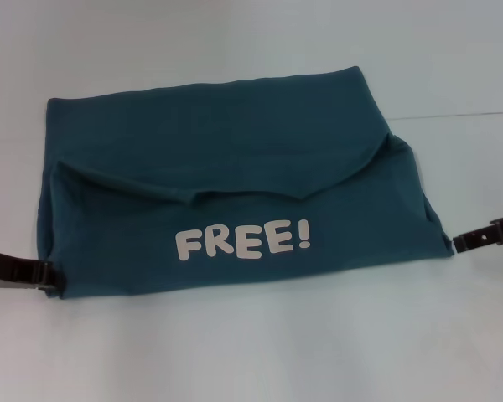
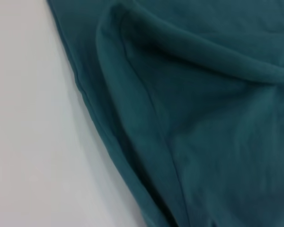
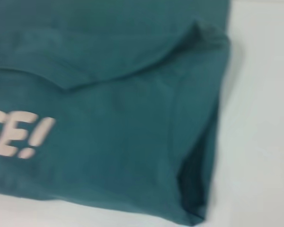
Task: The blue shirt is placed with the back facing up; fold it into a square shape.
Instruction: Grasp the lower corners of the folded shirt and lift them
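Note:
The blue shirt [image 1: 235, 159] lies across the middle of the white table, folded into a wide band. Its near part is turned over onto the rest and shows the white lettering "FREE!" [image 1: 243, 241]. The turned-over edge curves across the middle of the shirt. My left gripper [image 1: 44, 275] is at the shirt's near left corner, low on the table. My right gripper [image 1: 463, 243] is at the near right corner. The left wrist view shows the shirt's left folded edge [image 2: 203, 118]. The right wrist view shows its right end [image 3: 123, 109] and part of the lettering [image 3: 19, 135].
The white table [image 1: 251, 352] reaches well past the shirt on all sides. A faint seam line [image 1: 461, 113] crosses the table at the far right.

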Motion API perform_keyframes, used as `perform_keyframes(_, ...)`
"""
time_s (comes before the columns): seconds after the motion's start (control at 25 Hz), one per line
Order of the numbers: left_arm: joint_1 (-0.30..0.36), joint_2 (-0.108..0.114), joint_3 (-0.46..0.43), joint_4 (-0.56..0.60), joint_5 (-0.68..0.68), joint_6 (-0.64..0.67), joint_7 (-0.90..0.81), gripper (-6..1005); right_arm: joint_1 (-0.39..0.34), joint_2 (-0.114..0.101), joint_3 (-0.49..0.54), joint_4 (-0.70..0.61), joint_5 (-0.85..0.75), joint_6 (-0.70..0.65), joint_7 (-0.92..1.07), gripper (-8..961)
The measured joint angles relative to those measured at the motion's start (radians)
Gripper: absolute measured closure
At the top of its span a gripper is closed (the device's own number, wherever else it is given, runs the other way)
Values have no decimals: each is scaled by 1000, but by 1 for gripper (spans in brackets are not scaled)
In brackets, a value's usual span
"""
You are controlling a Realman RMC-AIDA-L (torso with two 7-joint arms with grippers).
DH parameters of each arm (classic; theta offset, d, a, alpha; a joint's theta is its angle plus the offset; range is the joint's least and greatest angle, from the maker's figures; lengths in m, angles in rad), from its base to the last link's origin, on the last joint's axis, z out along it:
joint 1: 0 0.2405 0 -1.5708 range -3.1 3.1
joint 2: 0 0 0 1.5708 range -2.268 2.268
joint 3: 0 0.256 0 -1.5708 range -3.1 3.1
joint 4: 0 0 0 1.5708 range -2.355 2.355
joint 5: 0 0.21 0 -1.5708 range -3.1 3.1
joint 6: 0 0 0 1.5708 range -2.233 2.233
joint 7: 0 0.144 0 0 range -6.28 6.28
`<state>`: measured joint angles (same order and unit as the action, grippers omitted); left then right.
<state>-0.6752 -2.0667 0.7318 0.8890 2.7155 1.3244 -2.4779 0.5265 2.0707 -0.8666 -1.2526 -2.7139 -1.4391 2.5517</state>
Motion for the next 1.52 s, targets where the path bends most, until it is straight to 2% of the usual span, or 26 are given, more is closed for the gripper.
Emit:
perform_keyframes(0.16, -1, -2, 0, -1, 0, 0, 8, 913, 0, 15, 2, 29, -9, 46, 2, 15)
perform_keyframes(0.44, -4, -3, 0, -1, 0, -1, 13, 913, 15, 19, -8, 105, 13, 113, -5, 48)
perform_keyframes(1.16, -6, -3, 0, -7, 0, -8, 16, 913, 58, 18, -12, 225, 15, 228, -5, 87)
perform_keyframes(1.52, -6, -3, 0, -7, 0, -7, 18, 913, 69, 20, -48, 253, -4, 273, 4, 138)
